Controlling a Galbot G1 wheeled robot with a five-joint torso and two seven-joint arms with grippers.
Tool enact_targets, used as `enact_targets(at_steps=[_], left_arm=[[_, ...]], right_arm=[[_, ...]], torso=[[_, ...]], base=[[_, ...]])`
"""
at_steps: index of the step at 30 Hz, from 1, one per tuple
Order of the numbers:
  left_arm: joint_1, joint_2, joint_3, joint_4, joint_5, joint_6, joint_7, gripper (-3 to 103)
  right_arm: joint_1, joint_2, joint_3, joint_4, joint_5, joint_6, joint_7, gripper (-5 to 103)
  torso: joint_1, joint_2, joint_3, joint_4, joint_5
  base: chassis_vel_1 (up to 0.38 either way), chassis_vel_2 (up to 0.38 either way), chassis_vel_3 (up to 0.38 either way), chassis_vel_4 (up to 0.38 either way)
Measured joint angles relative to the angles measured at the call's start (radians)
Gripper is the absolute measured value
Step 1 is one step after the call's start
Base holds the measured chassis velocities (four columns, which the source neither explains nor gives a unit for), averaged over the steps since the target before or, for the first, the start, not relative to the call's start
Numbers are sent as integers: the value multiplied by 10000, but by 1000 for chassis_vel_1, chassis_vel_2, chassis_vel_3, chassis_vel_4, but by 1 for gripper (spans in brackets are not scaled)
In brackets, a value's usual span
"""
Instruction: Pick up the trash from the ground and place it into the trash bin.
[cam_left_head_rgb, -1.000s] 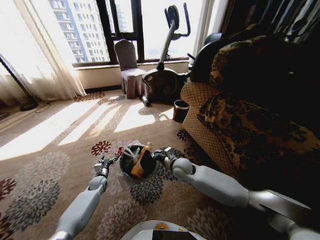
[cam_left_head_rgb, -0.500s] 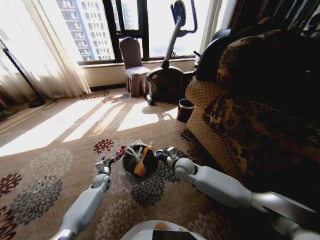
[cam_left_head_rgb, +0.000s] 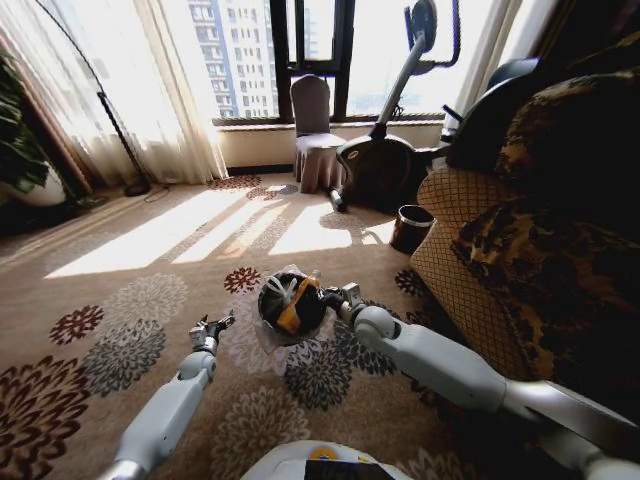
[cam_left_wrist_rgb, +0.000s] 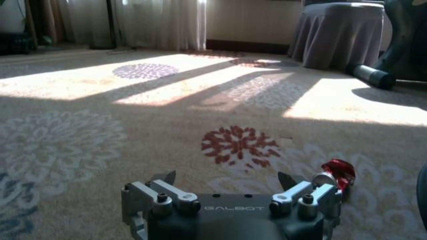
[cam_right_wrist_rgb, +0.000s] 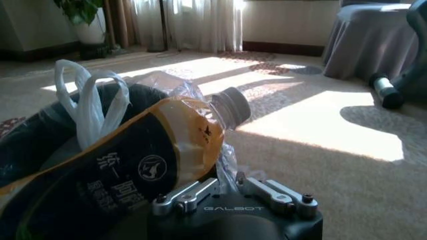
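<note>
The trash bin (cam_left_head_rgb: 287, 303) is a small round black bucket with a crinkled pale liner, standing on the flowered carpet (cam_left_head_rgb: 150, 240) just ahead of the robot, a little left of its centre line. It is stuffed full — a white knotted plastic bag (cam_right_wrist_rgb: 90, 107) pokes its loops up from the dark opening, and a crushed bottle (cam_right_wrist_rgb: 143, 160) with an orange-and-black label and a grey cap lies slanted across the top, cap pointing toward the far sunlit floor. In the head view the label shows as an orange stripe over the bin's mouth. A rumpled sheet of clear plastic (cam_left_head_rgb: 255, 350) spreads on the carpet beneath and on the near side of the bin.

The right gripper (cam_left_head_rgb: 345, 297) sits against the bin's right side, its arm reaching in from the near right with the elbow bent; in the right wrist view its jaws lie drawn close together right beside the bottle and liner, but whether they pinch anything I cannot tell. The left gripper (cam_left_head_rgb: 213, 327) hangs low over the carpet to the left of the bin, apart from it, at the end of an arm stretched forward from the near left. Its jaws stand released and hold nothing. Just past its right jaw, a small red scrap (cam_left_wrist_rgb: 337, 172) lies on the carpet.

Farther off on the right stands a patterned armchair (cam_left_head_rgb: 520, 240).
</note>
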Motion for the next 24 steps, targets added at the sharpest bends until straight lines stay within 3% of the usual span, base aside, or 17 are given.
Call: enact_targets(at_steps=[5, 15, 24], left_arm=[[-191, -5, 104, 235, 453, -48, 315, 100], [-430, -153, 232, 686, 576, -56, 1002, 99], [-1000, -204, 519, 1298, 185, 349, 1649, 98]], right_arm=[[315, 204, -62, -631, -202, 6, 184, 0], [912, 414, -80, -1679, -364, 271, 271, 0], [1009, 590, -90, -1971, -321, 385, 353, 0]], torso=[[-1, 8, 5, -5, 3], [-1, 17, 11, 1, 2], [-3, 23, 15, 2, 2]], base=[[0, 0, 0, 0], [0, 0, 0, 0], [-61, 76, 82, -73]])
